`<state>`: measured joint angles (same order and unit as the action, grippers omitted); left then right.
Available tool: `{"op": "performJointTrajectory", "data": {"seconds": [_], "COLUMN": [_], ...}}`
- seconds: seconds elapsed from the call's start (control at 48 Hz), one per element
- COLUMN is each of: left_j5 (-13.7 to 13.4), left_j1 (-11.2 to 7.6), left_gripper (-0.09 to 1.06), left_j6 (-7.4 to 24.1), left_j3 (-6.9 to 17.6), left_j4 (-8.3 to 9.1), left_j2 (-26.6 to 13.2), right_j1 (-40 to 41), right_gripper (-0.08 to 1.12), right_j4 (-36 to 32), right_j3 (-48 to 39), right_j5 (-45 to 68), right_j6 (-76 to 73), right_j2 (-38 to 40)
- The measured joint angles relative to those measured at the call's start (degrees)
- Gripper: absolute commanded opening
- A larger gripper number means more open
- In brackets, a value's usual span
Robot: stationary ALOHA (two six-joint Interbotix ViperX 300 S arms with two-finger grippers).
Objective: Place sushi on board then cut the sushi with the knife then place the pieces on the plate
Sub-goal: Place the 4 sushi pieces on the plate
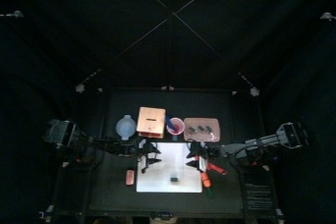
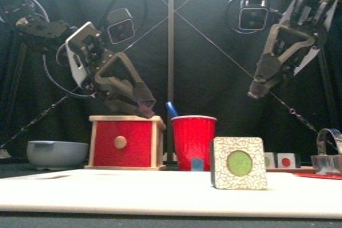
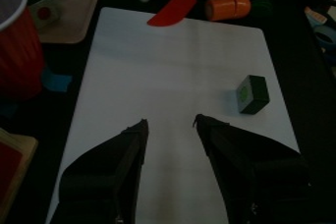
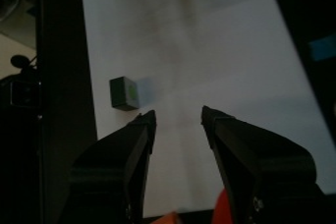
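Black cabled arms bear tapered left pincer and right pincer.

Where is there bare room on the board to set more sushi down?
Nearly all the board is bare; only one sushi piece stands on it. Crowded behind it: bowl, box, cup, tray. A knife lies beside its right edge.

Front view clips the blue-grey bowl at its left edge. Blue knife is mostly hidden by the red cup (only an end shows). From above, I can't read the toys on the pink tray.
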<state>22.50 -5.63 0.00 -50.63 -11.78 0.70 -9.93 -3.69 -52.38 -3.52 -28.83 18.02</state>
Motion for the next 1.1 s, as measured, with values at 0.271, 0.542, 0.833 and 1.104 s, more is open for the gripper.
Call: {"op": "performJointTrajectory", "data": {"seconds": [0.271,0.542,0.833,1.104], "left_j5": [0.0,0.0,0.0,0.0], "left_j1": [0.0,-0.09,-0.09,-0.18], "left_gripper": [0.82,0.82,0.82,0.82], "left_j6": [0.0,-0.1,-0.1,-0.1], "left_j3": [0.4,0.5,0.4,0.5], "left_j4": [0.0,0.0,0.0,0.0], "left_j2": [-0.6,-0.7,-0.8,-0.8], "right_j1": [-6.0,-6.9,-6.8,-6.8], "right_gripper": [0.82,0.96,0.95,0.94], "right_j4": [0.3,0.0,-1.9,-2.7], "right_j3": [7.8,12.8,15.6,18.7], "right_j5": [-0.4,-1.8,-1.9,-1.9], "right_j6": [0.0,0.1,0.2,0.2], "right_j2": [-11.3,-17.9,-23.4,-27.9]}}
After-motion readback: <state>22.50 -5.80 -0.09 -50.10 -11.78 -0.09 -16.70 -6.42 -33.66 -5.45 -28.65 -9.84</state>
